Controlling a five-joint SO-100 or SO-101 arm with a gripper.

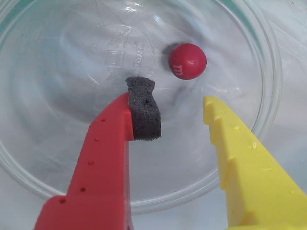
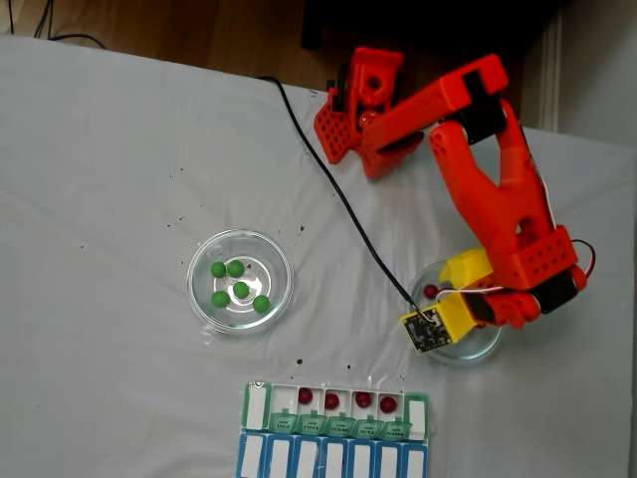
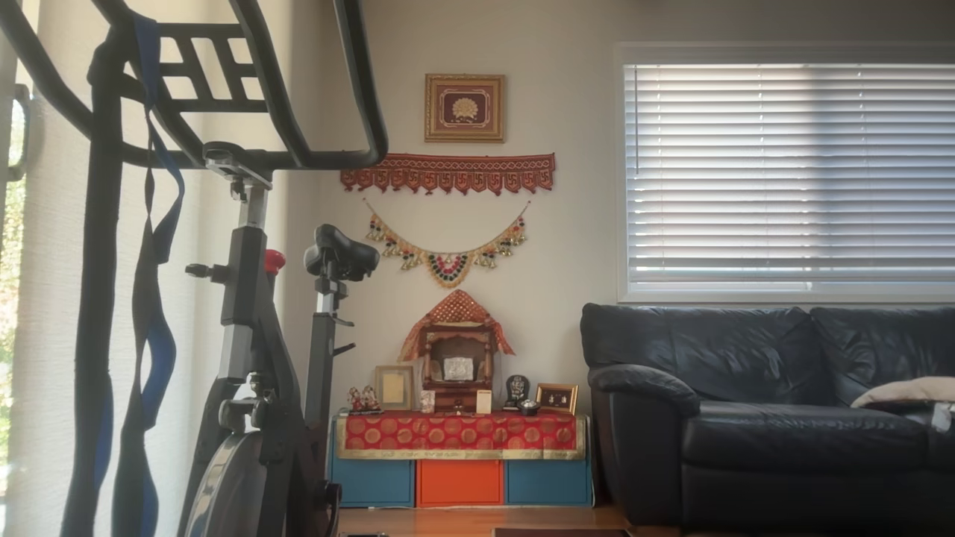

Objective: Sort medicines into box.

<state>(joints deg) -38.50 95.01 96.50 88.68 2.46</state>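
Note:
In the wrist view my gripper (image 1: 172,93) hangs open over a clear glass dish (image 1: 62,110). Its red finger (image 1: 103,158) carries a grey foam pad (image 1: 144,112), and the yellow finger (image 1: 244,163) stands to the right. One dark red medicine ball (image 1: 187,61) lies in the dish just beyond the fingertips, untouched. The fixed view shows the orange arm (image 2: 498,219) reaching over this dish (image 2: 485,350), with the red ball (image 2: 430,292) inside. The box (image 2: 333,426) sits at the bottom edge with green and blue lids, and several red balls (image 2: 331,400) lie in its open compartments.
A second glass dish (image 2: 195,291) left of centre holds several green balls (image 2: 240,289). A black cable (image 2: 338,189) runs from the table's edge across the white cloth to the wrist. The other view shows a living room with an exercise bike (image 3: 254,335).

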